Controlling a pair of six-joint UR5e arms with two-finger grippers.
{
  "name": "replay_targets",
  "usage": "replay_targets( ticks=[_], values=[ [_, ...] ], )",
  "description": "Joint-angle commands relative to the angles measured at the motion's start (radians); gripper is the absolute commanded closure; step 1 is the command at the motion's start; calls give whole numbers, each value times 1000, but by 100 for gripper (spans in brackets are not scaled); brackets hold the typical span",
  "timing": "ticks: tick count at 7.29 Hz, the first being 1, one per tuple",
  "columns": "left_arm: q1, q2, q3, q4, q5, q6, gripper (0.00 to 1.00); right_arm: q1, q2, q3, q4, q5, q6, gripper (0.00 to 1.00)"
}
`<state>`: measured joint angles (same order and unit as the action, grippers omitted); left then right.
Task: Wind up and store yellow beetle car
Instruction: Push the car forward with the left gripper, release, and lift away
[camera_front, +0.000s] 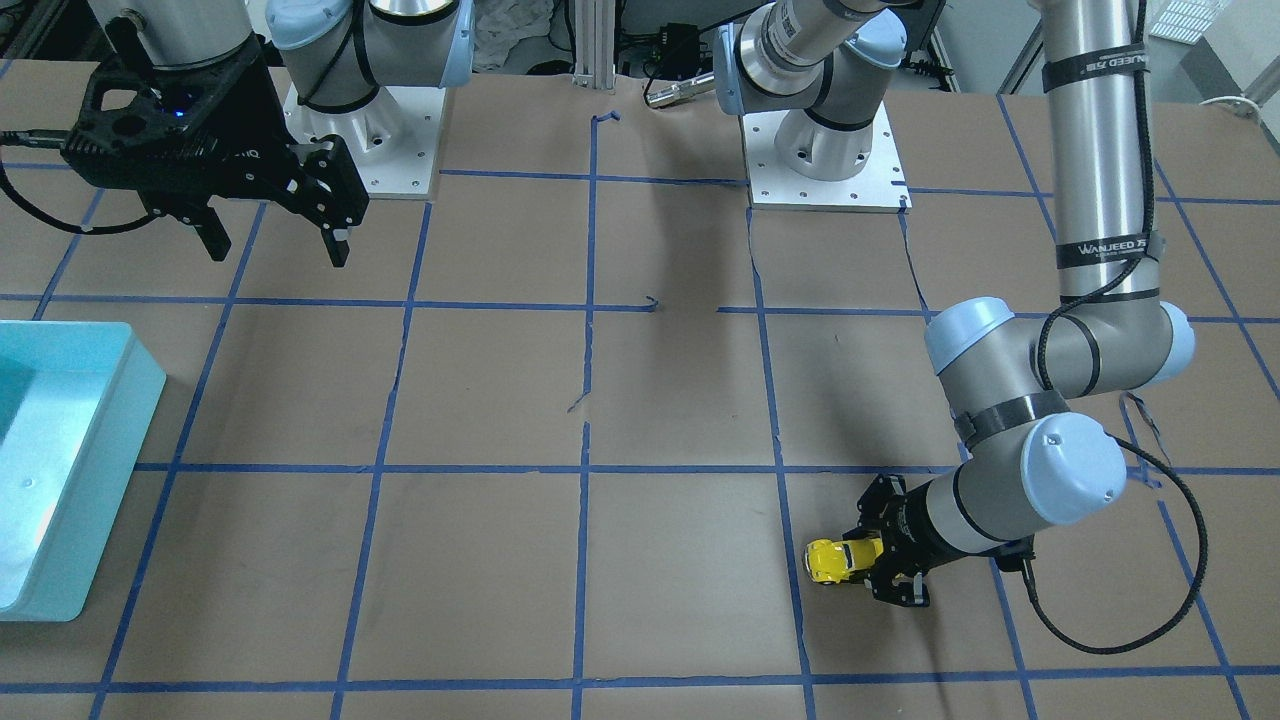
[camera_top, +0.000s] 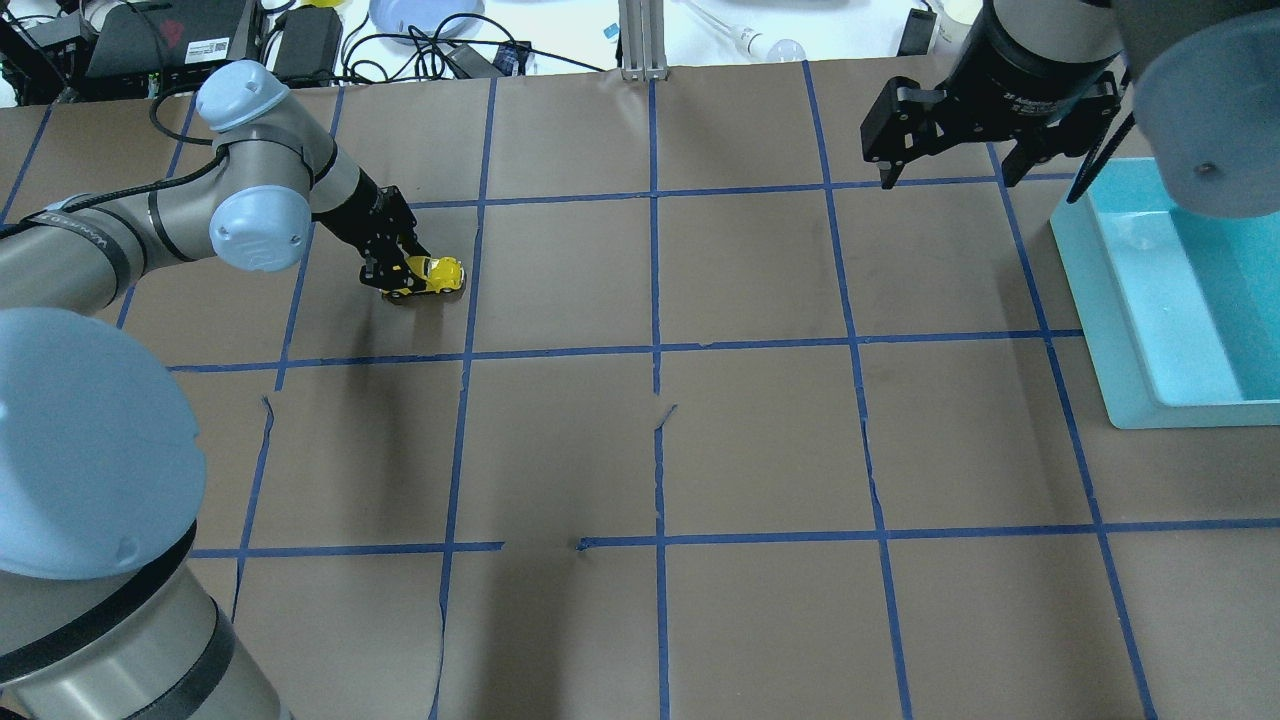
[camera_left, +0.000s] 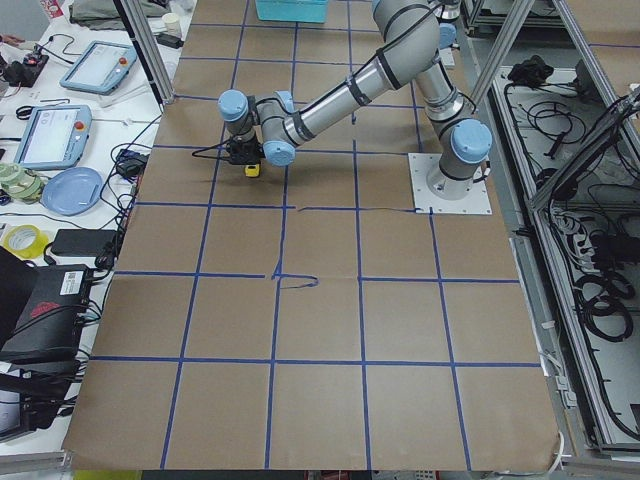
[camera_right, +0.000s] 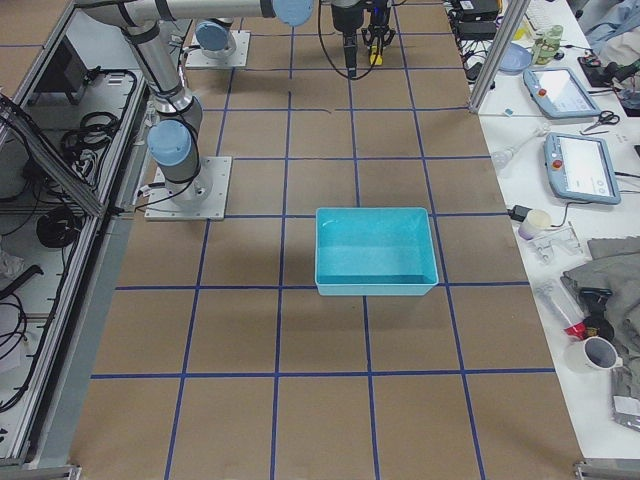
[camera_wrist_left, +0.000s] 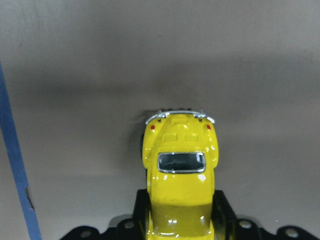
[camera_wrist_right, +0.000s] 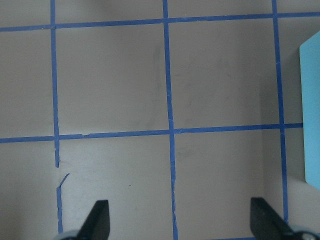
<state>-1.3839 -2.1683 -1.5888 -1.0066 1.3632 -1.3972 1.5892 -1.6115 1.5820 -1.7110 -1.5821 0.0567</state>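
Note:
The yellow beetle car (camera_front: 832, 561) sits low on the brown paper, its far end held between the fingers of my left gripper (camera_front: 872, 562). In the overhead view the car (camera_top: 437, 272) sticks out to the right of the left gripper (camera_top: 398, 272), in a far-left grid square. The left wrist view shows the car (camera_wrist_left: 180, 165) from above, with the black fingers (camera_wrist_left: 223, 210) closed on its sides. My right gripper (camera_top: 945, 178) is open and empty, held high next to the teal bin (camera_top: 1100, 300); its fingertips (camera_wrist_right: 99, 215) show wide apart.
The teal bin (camera_front: 95, 470) is an open rectangular tub at the table's right end, far from the car. Blue tape lines (camera_top: 655, 350) grid the brown paper; the tape is broken in places. Cables and devices lie beyond the far edge (camera_top: 300, 40).

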Motion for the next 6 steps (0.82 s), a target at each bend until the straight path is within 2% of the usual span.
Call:
replay_targets(
  ticks=[1, 2, 4, 5, 6],
  values=[
    [-12, 19, 10, 2, 4, -9, 20, 0, -1, -1, 1, 1, 0, 0],
    [-15, 28, 12, 2, 1, -9, 11, 0, -1, -1, 1, 1, 0, 0],
    [-27, 82, 16, -6, 4, 53, 9, 0, -1, 0, 1, 1, 0, 0],
    [-26, 112, 23, -9, 37, 249, 8, 0, -1, 1, 1, 1, 0, 0],
    [-26, 143, 29, -26, 74, 459, 1, 0, -1, 0, 1, 1, 0, 0]
  ],
)
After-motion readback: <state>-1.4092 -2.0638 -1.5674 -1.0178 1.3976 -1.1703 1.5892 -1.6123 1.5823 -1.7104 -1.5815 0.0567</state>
